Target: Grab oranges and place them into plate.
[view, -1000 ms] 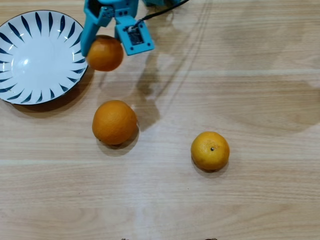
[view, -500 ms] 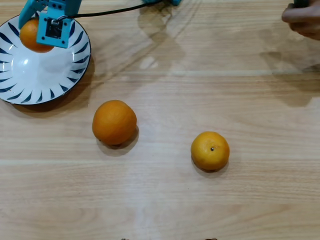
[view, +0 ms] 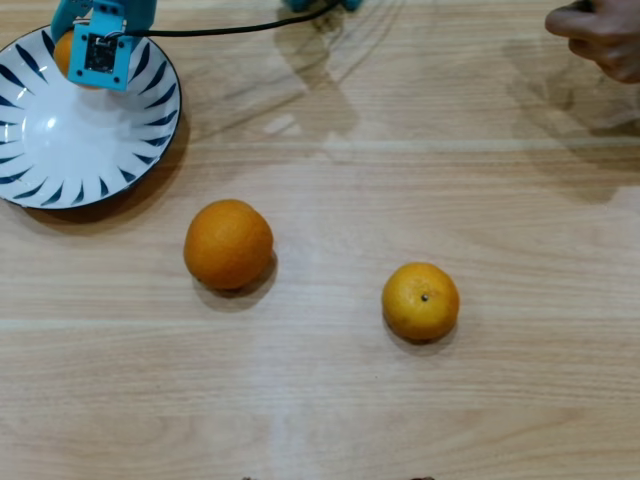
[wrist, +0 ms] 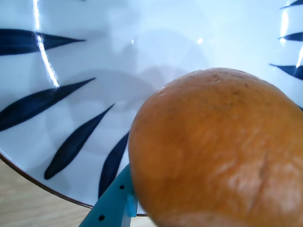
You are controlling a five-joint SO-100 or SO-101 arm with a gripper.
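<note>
In the overhead view my blue gripper (view: 72, 50) hangs over the far part of the plate (view: 150, 135), a white dish with dark blue leaf strokes. It is shut on the small orange (view: 62, 48), mostly hidden under the gripper body. The wrist view shows that orange (wrist: 218, 151) up close, pressed against a blue finger (wrist: 111, 205), with the plate (wrist: 71, 61) right beneath. The larger deep orange (view: 228, 244) lies on the table below the plate. The yellower orange (view: 420, 301) with a dark stem dot lies further right.
A person's hand (view: 598, 35) reaches in at the top right corner. A black cable (view: 220, 27) runs from the gripper along the top edge. The table is light wood (view: 400, 420).
The gripper carried the small orange leftward from beside the plate to over it, then slightly toward the plate's far rim. A hand came into view at top right.
</note>
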